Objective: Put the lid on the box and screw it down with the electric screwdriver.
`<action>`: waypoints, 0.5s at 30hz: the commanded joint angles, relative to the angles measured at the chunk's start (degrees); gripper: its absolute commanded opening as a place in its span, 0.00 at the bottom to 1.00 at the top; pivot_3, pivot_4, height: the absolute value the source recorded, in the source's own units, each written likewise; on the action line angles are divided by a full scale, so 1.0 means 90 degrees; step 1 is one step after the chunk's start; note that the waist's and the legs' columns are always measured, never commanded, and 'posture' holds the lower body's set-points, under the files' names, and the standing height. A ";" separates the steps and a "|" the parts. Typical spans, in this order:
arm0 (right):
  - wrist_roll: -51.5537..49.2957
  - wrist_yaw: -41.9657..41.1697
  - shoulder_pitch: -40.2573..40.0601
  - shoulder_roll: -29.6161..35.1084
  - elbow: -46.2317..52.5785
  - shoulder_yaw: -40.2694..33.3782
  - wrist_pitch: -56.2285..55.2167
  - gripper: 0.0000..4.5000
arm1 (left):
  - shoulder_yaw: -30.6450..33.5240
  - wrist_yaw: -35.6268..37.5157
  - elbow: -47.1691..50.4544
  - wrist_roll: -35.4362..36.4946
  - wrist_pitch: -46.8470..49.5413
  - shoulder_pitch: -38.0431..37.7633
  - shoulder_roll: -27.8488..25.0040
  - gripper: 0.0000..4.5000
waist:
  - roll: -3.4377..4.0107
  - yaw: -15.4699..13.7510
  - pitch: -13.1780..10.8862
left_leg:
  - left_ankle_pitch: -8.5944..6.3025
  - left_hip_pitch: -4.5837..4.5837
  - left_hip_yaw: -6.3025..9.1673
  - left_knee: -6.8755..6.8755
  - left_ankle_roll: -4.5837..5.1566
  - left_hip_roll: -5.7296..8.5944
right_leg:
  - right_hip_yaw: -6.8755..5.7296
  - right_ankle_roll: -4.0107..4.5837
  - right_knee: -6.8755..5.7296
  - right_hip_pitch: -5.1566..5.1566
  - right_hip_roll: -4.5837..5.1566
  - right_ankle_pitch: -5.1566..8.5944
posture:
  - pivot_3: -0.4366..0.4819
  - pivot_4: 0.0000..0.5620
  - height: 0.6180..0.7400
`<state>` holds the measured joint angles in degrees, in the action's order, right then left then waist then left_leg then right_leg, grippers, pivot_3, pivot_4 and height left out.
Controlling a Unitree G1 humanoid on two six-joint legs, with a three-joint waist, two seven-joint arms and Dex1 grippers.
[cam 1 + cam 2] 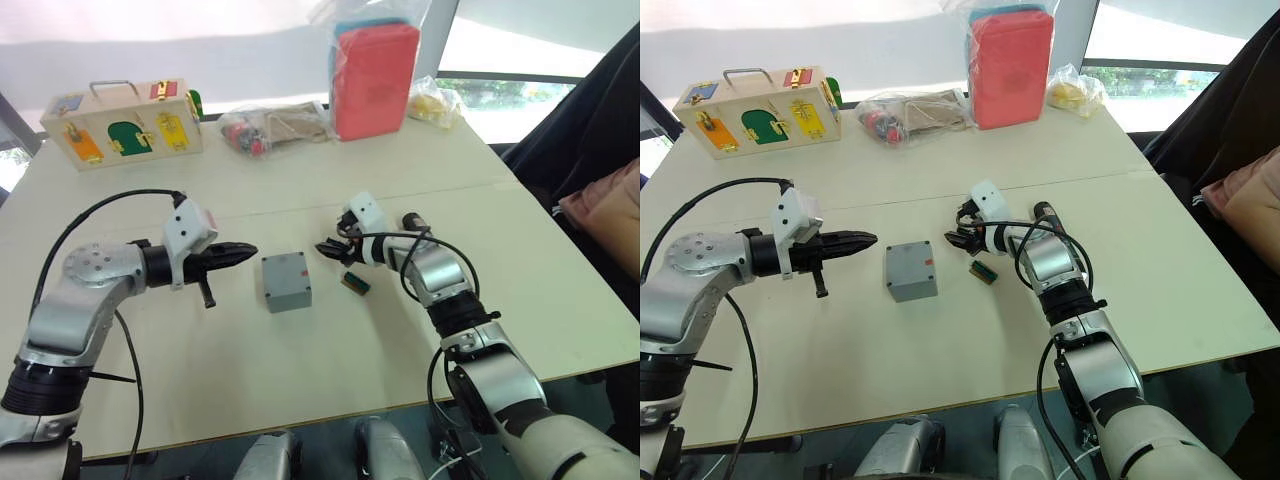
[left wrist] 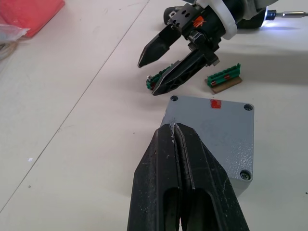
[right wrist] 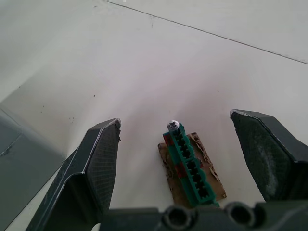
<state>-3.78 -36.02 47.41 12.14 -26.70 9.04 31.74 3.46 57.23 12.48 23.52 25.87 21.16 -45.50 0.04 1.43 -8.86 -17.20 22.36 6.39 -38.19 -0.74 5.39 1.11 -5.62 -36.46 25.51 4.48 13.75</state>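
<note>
The grey box (image 1: 290, 300) stands mid-table with the lid (image 2: 207, 125) flat on top; the lid shows corner screw holes and a small red mark. My left gripper (image 1: 250, 252) is shut and empty, its tips just left of the box at the lid's back left corner. My right gripper (image 1: 322, 250) hovers open to the right of the box, over a green connector block (image 3: 190, 166) that lies between its fingers. A second green block (image 1: 355, 283) lies nearby. The electric screwdriver (image 1: 411, 219) lies on the table behind my right wrist with its light on.
A wooden latch box (image 1: 125, 125) stands at the back left. Bags of small parts (image 1: 270, 128) and a red pouch in plastic (image 1: 373, 80) sit at the back centre, with a yellow bag (image 1: 435, 103) beside them. Dark cloth (image 1: 590, 130) hangs past the table's right edge.
</note>
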 commanded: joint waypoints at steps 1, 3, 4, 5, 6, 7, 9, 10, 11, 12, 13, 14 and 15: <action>-0.0105 -0.0008 0.0233 -0.0068 0.0037 -0.0123 -0.0148 0.85 | 0.0093 -0.0041 0.0084 0.0026 -0.0097 0.0123 0.0011 0.00 | 0.0000 0.0001 0.0000 | 0.0000 0.0000 0.0000 0.0000 0.0000 0.0000 | 0.0000 0.0000 0.0000 0.0000 0.0000 0.0000 | 0.48 0.27 1.00; -0.0097 -0.0013 0.0228 -0.0071 0.0040 -0.0128 -0.0136 0.80 | 0.0090 -0.0048 0.0098 0.0025 -0.0099 0.0103 0.0019 0.00 | 0.0000 0.0005 0.0000 | 0.0000 0.0000 0.0000 0.0000 0.0000 0.0000 | 0.0000 0.0000 0.0000 0.0000 0.0000 0.0000 | 0.48 0.27 1.00; -0.0091 -0.0016 0.0228 -0.0069 0.0029 -0.0129 -0.0135 0.75 | 0.0088 -0.0052 0.0101 0.0022 -0.0100 0.0097 0.0022 0.00 | 0.0000 0.0007 0.0000 | 0.0000 0.0000 0.0000 0.0000 0.0000 0.0000 | 0.0000 0.0000 0.0000 0.0000 0.0000 0.0000 | 0.48 0.27 1.00; -0.0082 -0.0014 0.0229 -0.0067 0.0008 -0.0131 -0.0149 0.71 | 0.0083 -0.0055 0.0099 0.0016 -0.0106 0.0094 0.0026 0.00 | 0.0000 0.0008 0.0000 | 0.0000 0.0000 0.0000 0.0000 0.0000 0.0000 | 0.0000 0.0000 0.0000 0.0000 0.0000 0.0000 | 0.48 0.27 1.00; -0.0081 -0.0012 0.0233 -0.0068 -0.0013 -0.0138 -0.0147 0.63 | 0.0079 -0.0058 0.0092 0.0007 -0.0113 0.0093 0.0033 0.00 | 0.0000 0.0008 0.0000 | 0.0000 0.0000 0.0000 0.0000 0.0000 0.0000 | 0.0000 0.0000 0.0000 0.0000 0.0000 0.0000 | 0.48 0.27 1.00; -0.0082 -0.0011 0.0228 -0.0068 -0.0007 -0.0141 -0.0134 0.55 | 0.0087 -0.0060 0.0100 0.0007 -0.0112 0.0084 0.0037 0.00 | 0.0000 0.0010 0.0000 | 0.0000 0.0000 0.0000 0.0000 0.0000 0.0000 | 0.0000 0.0000 0.0000 0.0000 0.0000 0.0000 | 0.48 0.27 1.00; -0.0083 -0.0011 0.0229 -0.0070 -0.0020 -0.0145 -0.0123 0.37 | 0.0096 -0.0064 0.0110 0.0005 -0.0111 0.0075 0.0045 0.00 | 0.0000 0.0018 0.0000 | 0.0000 0.0000 0.0000 0.0000 0.0000 0.0000 | 0.0001 0.0000 0.0000 0.0000 0.0000 0.0000 | 0.48 0.27 1.00; -0.0078 -0.0012 0.0226 -0.0070 -0.0030 -0.0139 -0.0128 0.29 | 0.0100 -0.0068 0.0117 0.0006 -0.0112 0.0067 0.0050 0.00 | 0.0000 0.0023 0.0000 | 0.0000 0.0000 0.0000 0.0000 0.0000 0.0000 | 0.0000 0.0000 0.0000 0.0000 0.0000 0.0000 | 0.48 0.27 1.00; -0.0072 -0.0017 0.0228 -0.0070 -0.0044 -0.0131 -0.0124 0.22 | 0.0096 -0.0075 0.0118 0.0002 -0.0115 0.0065 0.0058 0.00 | 0.0000 0.0033 0.0000 | 0.0000 0.0000 0.0000 0.0000 0.0000 0.0000 | 0.0001 0.0000 0.0000 0.0000 0.0000 0.0000 | 0.48 0.27 1.00; -0.0059 -0.0017 0.0230 -0.0069 -0.0058 -0.0115 -0.0099 0.11 | 0.0095 -0.0077 0.0124 0.0002 -0.0116 0.0059 0.0064 0.00 | 0.0000 0.0045 0.0000 | 0.0000 0.0000 0.0000 0.0000 0.0000 0.0000 | 0.0001 0.0000 0.0000 0.0000 0.0000 0.0000 | 0.48 0.27 1.00; -0.0045 -0.0025 0.0233 -0.0065 -0.0070 -0.0097 -0.0083 0.02 | 0.0093 -0.0082 0.0124 -0.0002 -0.0116 0.0060 0.0073 0.00 | 0.0000 0.0060 0.0000 | 0.0000 0.0000 0.0000 0.0000 0.0000 0.0000 | 0.0001 0.0000 0.0000 0.0000 0.0000 0.0000 | 0.48 0.27 1.00; -0.0035 -0.0025 0.0229 -0.0065 -0.0069 -0.0086 -0.0077 0.02 | 0.0095 -0.0085 0.0128 -0.0003 -0.0117 0.0055 0.0077 0.00 | 0.0000 0.0073 0.0000 | 0.0000 0.0000 0.0000 0.0000 0.0000 0.0000 | 0.0001 0.0000 0.0000 0.0000 0.0001 0.0000 | 0.48 0.27 1.00; -0.0033 -0.0024 0.0228 -0.0068 -0.0068 -0.0088 -0.0080 0.02 | 0.0096 -0.0087 0.0128 -0.0004 -0.0117 0.0055 0.0080 0.00 | 0.0000 0.0092 0.0000 | 0.0000 0.0000 0.0000 0.0000 0.0000 0.0000 | 0.0001 0.0000 0.0000 0.0000 0.0001 0.0000 | 0.48 0.27 1.00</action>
<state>-3.63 -36.15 47.48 11.84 -27.55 8.75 31.64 3.38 56.80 12.48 23.21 25.71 21.11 -44.71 0.04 2.26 -8.86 -17.20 22.36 6.39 -38.18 -0.74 5.39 1.13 -5.62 -36.46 25.50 4.48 13.75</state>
